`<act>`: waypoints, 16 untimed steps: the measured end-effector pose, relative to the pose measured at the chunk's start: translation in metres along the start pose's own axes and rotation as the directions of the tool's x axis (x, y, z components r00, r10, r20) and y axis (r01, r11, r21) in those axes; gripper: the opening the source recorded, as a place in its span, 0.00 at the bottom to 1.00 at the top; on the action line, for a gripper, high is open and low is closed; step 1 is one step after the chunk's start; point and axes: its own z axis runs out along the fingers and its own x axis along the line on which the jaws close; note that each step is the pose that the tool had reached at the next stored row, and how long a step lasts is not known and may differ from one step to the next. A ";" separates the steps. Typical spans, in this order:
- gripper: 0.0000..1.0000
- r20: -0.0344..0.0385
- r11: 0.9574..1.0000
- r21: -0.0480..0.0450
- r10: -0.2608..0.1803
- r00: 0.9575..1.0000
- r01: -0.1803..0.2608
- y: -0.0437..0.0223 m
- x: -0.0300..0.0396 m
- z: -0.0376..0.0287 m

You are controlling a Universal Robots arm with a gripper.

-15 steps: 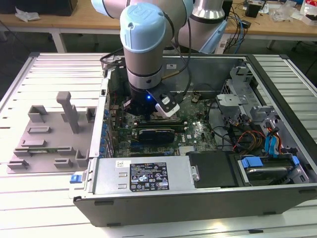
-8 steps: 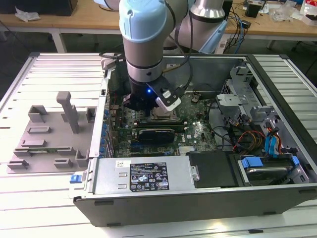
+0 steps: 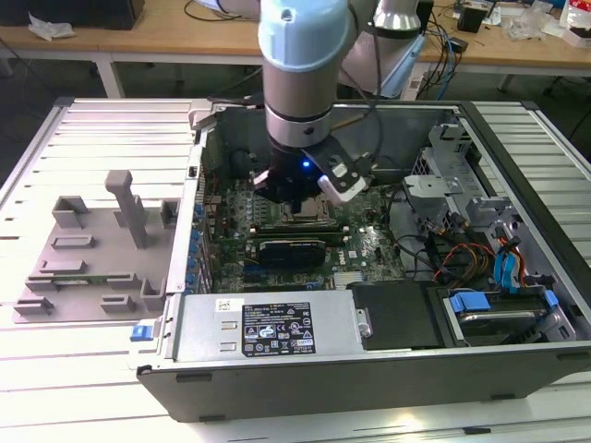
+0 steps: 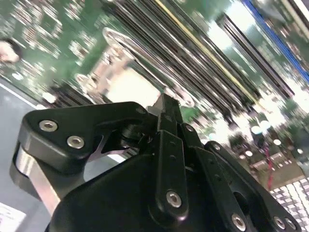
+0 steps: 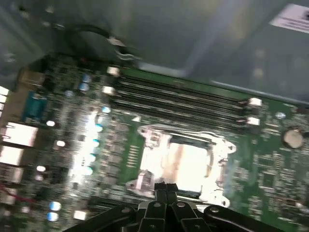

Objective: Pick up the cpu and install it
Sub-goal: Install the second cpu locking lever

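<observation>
The cpu (image 5: 186, 163) is a pale, silvery square lying flat inside the metal socket frame (image 5: 145, 137) on the green motherboard. In the second wrist view the cpu (image 4: 131, 88) lies just beyond the fingertips. My gripper (image 5: 165, 186) hangs over the near edge of the socket, its two thin black fingers pressed together with nothing between them. In the exterior view the gripper (image 3: 292, 199) is low inside the open computer case, directly above the socket (image 3: 303, 215). Whether the fingertips touch the chip I cannot tell.
The open computer case (image 3: 517, 369) encloses the work area. Memory slots (image 5: 183, 99) run beside the socket. A black card (image 3: 291, 247) sits close by, cables and a drive cage (image 3: 462, 203) at the exterior view's right. A grey plastic tray (image 3: 92, 254) lies outside the case at its left.
</observation>
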 end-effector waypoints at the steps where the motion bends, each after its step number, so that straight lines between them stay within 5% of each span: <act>1: 0.11 0.000 1.000 0.000 0.000 1.000 0.000 -0.0006 -0.0036 0.0003; 5: 0.11 0.000 1.000 0.000 0.000 1.000 0.000 0.0067 -0.0132 0.0016; 9: 0.11 -0.001 1.000 0.004 0.000 1.000 0.000 0.0112 -0.0162 -0.0204; 16: 0.11 -0.001 1.000 0.005 0.000 1.000 0.000 0.0124 -0.0165 -0.0215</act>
